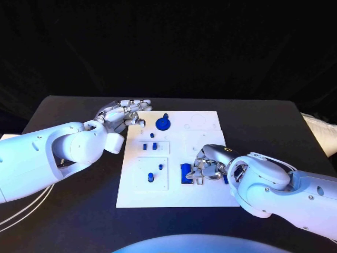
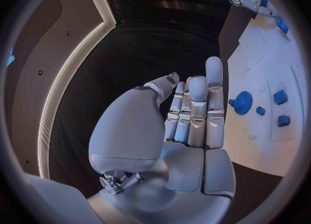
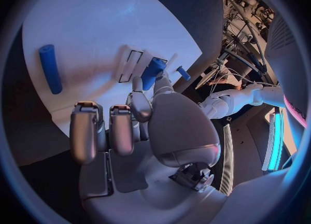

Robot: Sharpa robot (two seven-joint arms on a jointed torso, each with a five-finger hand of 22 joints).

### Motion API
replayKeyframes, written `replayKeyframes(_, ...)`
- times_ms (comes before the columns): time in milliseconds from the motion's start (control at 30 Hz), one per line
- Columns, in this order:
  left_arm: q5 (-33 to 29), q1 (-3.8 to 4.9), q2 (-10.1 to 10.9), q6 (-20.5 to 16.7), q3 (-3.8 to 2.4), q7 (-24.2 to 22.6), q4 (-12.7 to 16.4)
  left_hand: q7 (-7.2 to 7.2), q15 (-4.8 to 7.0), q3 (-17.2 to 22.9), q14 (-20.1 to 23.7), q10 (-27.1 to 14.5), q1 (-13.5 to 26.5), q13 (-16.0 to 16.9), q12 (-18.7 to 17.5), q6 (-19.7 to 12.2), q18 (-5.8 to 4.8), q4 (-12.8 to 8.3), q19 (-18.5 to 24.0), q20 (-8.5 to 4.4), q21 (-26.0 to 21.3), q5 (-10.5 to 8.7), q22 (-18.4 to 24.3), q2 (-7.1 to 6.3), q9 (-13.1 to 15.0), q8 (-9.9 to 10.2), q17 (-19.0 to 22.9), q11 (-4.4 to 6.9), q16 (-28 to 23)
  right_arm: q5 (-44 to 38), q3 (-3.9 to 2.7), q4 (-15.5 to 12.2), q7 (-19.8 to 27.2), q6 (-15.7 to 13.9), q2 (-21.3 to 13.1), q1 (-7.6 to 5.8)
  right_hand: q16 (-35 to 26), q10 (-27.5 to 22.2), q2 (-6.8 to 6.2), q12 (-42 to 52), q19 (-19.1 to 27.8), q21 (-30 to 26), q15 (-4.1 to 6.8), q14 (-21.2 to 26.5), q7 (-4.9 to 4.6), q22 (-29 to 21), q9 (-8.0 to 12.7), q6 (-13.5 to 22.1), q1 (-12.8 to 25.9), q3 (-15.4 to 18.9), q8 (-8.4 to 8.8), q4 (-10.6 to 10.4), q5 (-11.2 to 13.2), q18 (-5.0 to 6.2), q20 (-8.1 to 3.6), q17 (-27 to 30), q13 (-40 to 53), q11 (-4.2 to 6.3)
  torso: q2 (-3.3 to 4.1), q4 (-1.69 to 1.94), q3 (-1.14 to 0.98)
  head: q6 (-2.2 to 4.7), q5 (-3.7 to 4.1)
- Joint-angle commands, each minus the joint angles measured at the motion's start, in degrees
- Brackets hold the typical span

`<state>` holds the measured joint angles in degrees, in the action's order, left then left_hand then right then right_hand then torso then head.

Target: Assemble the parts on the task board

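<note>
A black bench (image 1: 77, 113) carries a white task board (image 1: 195, 192) at its centre, w/ small blue parts on it.

The right robot hand (image 1: 206, 167) hovers over the board's near right area, fingers curled down near a blue block (image 1: 186, 173). In the right wrist view the thumb and a finger are by that blue block (image 3: 153, 72) at a pair of rectangular slots (image 3: 132, 65), but it's not gripping the part, which already lies in its slot. A blue rod (image 3: 50, 68) lies loose on the board, apart from the hand, prob. awaiting its turn.

The left robot hand (image 1: 125, 113) hovers at the board's far left corner, fingers straight and together, holding nothing; in the left wrist view the left hand (image 2: 194, 115) is clearly empty. It seems parked out of the way, leaving the right arm room.

Other parts: a blue gear (image 1: 162, 124) near the far edge, close to the left hand; small blue pegs (image 1: 149, 147) mid-board; two more blue pieces (image 1: 151, 177) on the near left panel. Assembly looks partway done.
</note>
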<state>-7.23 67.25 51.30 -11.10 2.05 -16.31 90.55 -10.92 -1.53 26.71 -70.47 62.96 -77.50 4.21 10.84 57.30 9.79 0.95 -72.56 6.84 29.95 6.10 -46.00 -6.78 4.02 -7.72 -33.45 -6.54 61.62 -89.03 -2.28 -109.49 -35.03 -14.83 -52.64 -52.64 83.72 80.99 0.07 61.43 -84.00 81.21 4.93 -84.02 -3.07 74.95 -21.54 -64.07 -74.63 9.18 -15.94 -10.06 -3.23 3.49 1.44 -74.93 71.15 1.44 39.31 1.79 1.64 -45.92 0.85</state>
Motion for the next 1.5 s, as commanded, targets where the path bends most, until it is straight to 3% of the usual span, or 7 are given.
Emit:
replayKeyframes(33,-0.07,0.03,-0.13,1.17,-0.03,-0.23,0.05,0.03,0.13,-0.36,0.30,-0.41,-0.03,-0.08,0.37,-0.31,0.56,-0.10,0.51,-0.02,-0.19,0.10,0.06,0.47,-0.04,-0.30,0.05,-0.03,-0.37,-2.68,0.01,0.47,0.00,0.93,0.20,0.07,0.23,0.51,0.55,0.24,-0.40,0.15,0.24,-3.99,0.16,0.46,-0.17,0.10,-1.75,-0.21,0.15,0.76,0.07,-0.36,-0.37,-3.72,0.13,-0.02,-0.05,-0.05,0.01,0.07,0.05)
replayKeyframes(300,-0.07,0.02,-0.17,1.20,-0.03,-0.23,-0.03,0.03,0.13,-0.36,0.30,-0.41,-0.03,-0.08,0.37,-0.31,0.56,-0.10,0.51,-0.02,-0.19,0.10,0.06,0.47,-0.04,-0.30,0.05,-0.03,-0.37,-2.98,0.01,0.11,0.03,-1.51,-0.53,0.07,0.21,0.57,1.39,0.11,-0.42,0.19,0.16,-3.97,0.04,0.54,-0.43,0.09,-0.88,0.19,0.26,0.05,-0.44,-0.38,-0.36,-3.72,0.20,-0.12,-0.03,-0.17,-0.01,0.25,0.25)
replayKeyframes(500,-0.07,0.02,-0.18,1.25,-0.03,-0.25,-0.05,0.03,0.13,-0.36,0.30,-0.41,-0.03,-0.08,0.37,-0.31,0.56,-0.10,0.51,-0.02,-0.19,0.10,0.06,0.47,-0.04,-0.30,0.05,-0.03,-0.37,1.57,-0.12,-1.93,0.71,-4.97,-4.04,-0.09,0.04,-0.16,1.52,-2.04,-0.18,-0.15,-0.04,-3.90,-0.32,0.04,-0.52,1.22,0.85,1.48,1.18,-1.78,-4.05,-0.26,-0.27,-3.49,-0.89,-0.40,-0.04,-0.12,-0.01,0.38,0.74)
replayKeyframes(567,-0.07,0.02,-0.10,1.22,-0.03,-0.26,0.02,0.03,0.13,-0.36,0.30,-0.41,-0.03,-0.08,0.37,-0.31,0.56,-0.10,0.51,-0.02,-0.19,0.10,0.06,0.47,-0.04,-0.30,0.05,-0.03,-0.37,3.96,-0.18,-2.70,1.56,-5.38,-6.30,-0.57,0.10,-0.62,1.75,-3.13,-0.12,-0.20,-0.41,-3.92,-1.13,-0.01,0.16,3.69,-0.04,1.45,3.01,-1.69,-5.73,-0.27,-0.07,-3.64,-1.45,-0.97,-0.07,-0.15,0.05,0.42,1.02)
replayKeyframes(700,-0.07,0.02,0.18,1.13,-0.02,-0.32,0.28,0.03,0.13,-0.36,0.30,-0.41,-0.03,-0.08,0.37,-0.31,0.56,-0.10,0.51,-0.02,-0.19,0.10,0.06,0.47,-0.04,-0.30,0.05,-0.03,-0.37,5.06,-0.21,-3.73,2.79,-4.45,-10.48,-1.42,0.29,-1.54,2.59,-5.58,-0.05,-0.24,-1.29,-3.98,-2.30,-0.02,1.87,5.66,-2.05,1.20,5.55,-1.29,-7.08,-0.27,0.72,-4.04,-2.86,-1.97,0.04,-0.32,0.09,0.74,1.42)
replayKeyframes(1000,-0.07,0.02,0.51,1.08,-0.01,-0.32,0.67,0.03,0.13,-0.36,0.30,-0.41,-0.03,-0.08,0.37,-0.31,0.56,-0.10,0.51,-0.02,-0.19,0.10,0.06,0.47,-0.04,-0.30,0.05,-0.03,-0.37,0.43,-0.02,-4.42,2.23,-1.48,-15.39,-1.76,0.34,-1.38,3.61,-6.23,-0.11,-0.07,-1.31,-3.98,-2.02,0.29,3.42,3.13,-2.62,1.59,6.29,-2.21,-9.22,-0.28,1.02,-4.21,-3.21,-1.82,0.10,-0.75,-0.07,0.88,1.88)
replayKeyframes(1500,-0.06,0.01,0.44,1.20,0.02,-0.27,0.62,0.02,0.11,-0.44,0.41,-0.53,-0.08,-0.09,0.48,-0.40,0.56,-0.15,0.56,0.00,-0.25,0.13,0.09,0.54,-0.04,-0.38,0.18,-0.04,-0.37,-3.58,0.52,-2.52,1.32,2.61,-14.47,0.20,0.22,-1.15,3.55,-6.80,-0.06,-0.13,-0.79,-3.95,-1.22,0.25,3.69,0.14,-1.49,3.09,6.25,-4.29,-9.45,-0.25,0.57,-4.15,-3.43,-1.20,0.08,-0.51,-0.04,0.69,2.08)
